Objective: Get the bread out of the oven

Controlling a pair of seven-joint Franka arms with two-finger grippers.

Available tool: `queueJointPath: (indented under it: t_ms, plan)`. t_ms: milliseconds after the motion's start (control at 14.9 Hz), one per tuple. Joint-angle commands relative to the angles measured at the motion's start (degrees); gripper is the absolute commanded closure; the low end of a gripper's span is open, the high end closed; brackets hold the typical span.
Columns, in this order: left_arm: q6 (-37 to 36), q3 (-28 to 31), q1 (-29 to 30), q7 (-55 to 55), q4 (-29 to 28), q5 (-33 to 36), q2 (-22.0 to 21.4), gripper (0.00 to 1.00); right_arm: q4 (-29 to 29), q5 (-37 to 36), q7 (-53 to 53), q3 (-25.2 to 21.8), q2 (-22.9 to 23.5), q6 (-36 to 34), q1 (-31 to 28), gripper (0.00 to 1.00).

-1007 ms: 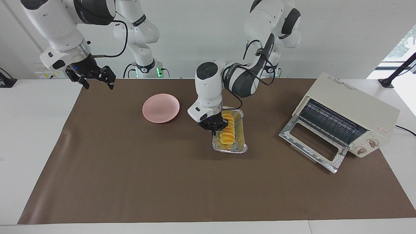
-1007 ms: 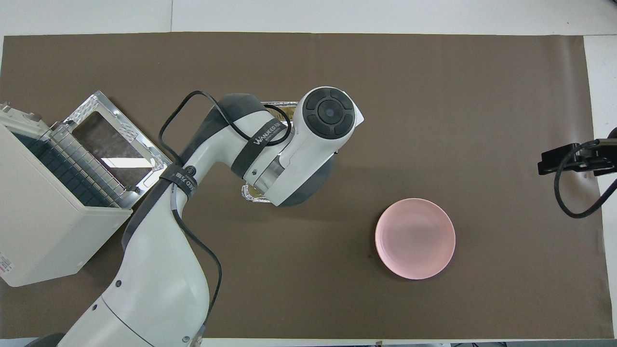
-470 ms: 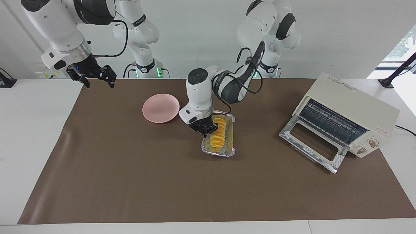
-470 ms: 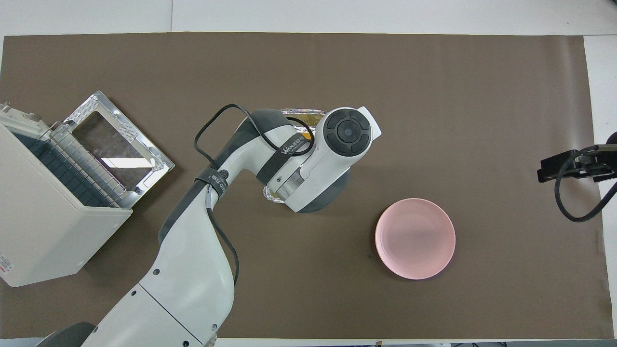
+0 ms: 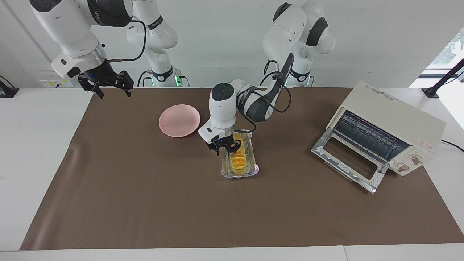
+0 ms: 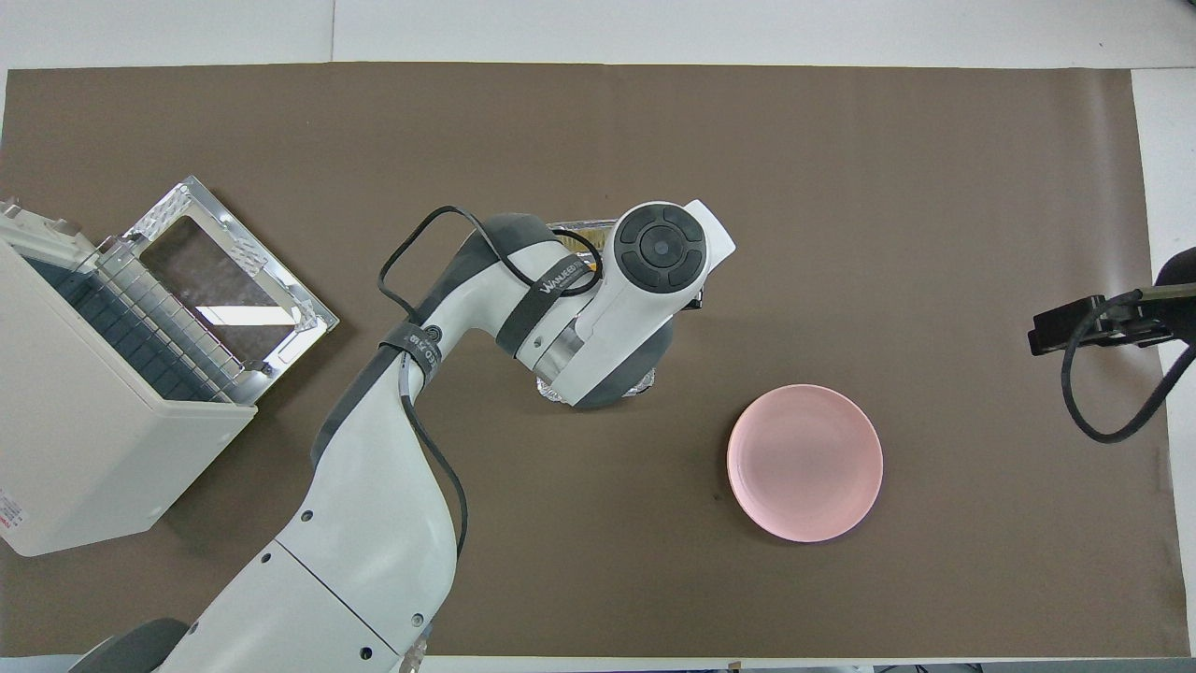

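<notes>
The bread [image 5: 239,158], a ridged golden-yellow loaf, lies in a silver foil tray [image 5: 240,173] on the brown mat, outside the oven [image 5: 395,119]. The cream-white oven stands at the left arm's end with its glass door [image 5: 348,159] dropped open and its rack bare. My left gripper [image 5: 225,150] is low at the tray's rim on the side toward the pink plate, fingers apart, holding nothing. In the overhead view the left arm [image 6: 598,308] hides the bread and shows only slivers of the tray [image 6: 577,225]. My right gripper [image 5: 107,84] waits open, raised over the mat's edge.
A round pink plate [image 5: 179,120] sits on the mat beside the tray, toward the right arm's end, also in the overhead view as the plate [image 6: 804,463]. The oven [image 6: 93,421] and its lowered door [image 6: 234,290] take up the left arm's end.
The left gripper, shut on the tray's rim, carried the tray with the bread toward the plate and turned it. Its fingers have now parted. The right gripper drifted slightly.
</notes>
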Motion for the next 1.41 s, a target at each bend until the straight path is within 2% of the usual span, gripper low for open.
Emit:
queueJointPath:
  t_ms: [0,67,134,336,470,604,805,940,1074,1342]
  plan:
    - [-5.6,2.7,0.8,-1.4,5.1,-5.8,-2.0,0.00,-0.9,0.1,-1.7,0.7,-1.1,0.8,-0.6,0.00]
    - [-10.5,5.0,2.7,-1.1,6.5,-9.8,-6.6,0.00,-1.6,0.1,-1.8,0.8,-1.1,3.9,-0.4,0.00]
    - [-14.0,5.5,5.9,-1.1,5.3,-10.1,-11.0,0.00,-1.2,-0.3,-1.8,2.2,-0.8,5.4,1.8,0.00]
    - [-24.0,5.7,13.3,-0.6,4.5,-10.1,-18.5,0.00,-0.4,-0.5,-1.1,2.5,1.5,8.9,6.2,0.00]
    - [-29.6,5.7,18.6,4.1,2.0,-10.0,-23.6,0.00,3.8,-0.3,-1.1,2.8,6.2,8.0,8.4,0.00]
    - [-34.2,5.7,24.6,13.8,-0.9,-10.0,-28.4,0.00,8.1,-0.1,2.1,2.8,12.1,7.9,12.2,0.00]
    - [-42.6,6.1,26.8,21.8,-5.1,-9.4,-34.7,0.00,11.4,0.0,12.3,2.8,17.6,10.0,17.6,0.00]
    - [-43.8,5.8,29.6,23.8,-10.1,-9.4,-39.7,0.00,11.4,0.4,16.6,2.8,20.0,14.0,20.4,0.00]
    - [-44.8,5.7,31.9,30.6,-14.4,-9.4,-43.2,0.00,11.3,1.6,20.8,2.8,22.1,17.2,22.0,0.00]
    - [-42.2,5.8,32.5,32.9,-15.9,-9.5,-43.7,0.00,9.9,1.6,25.2,2.8,26.5,22.9,24.1,0.00]
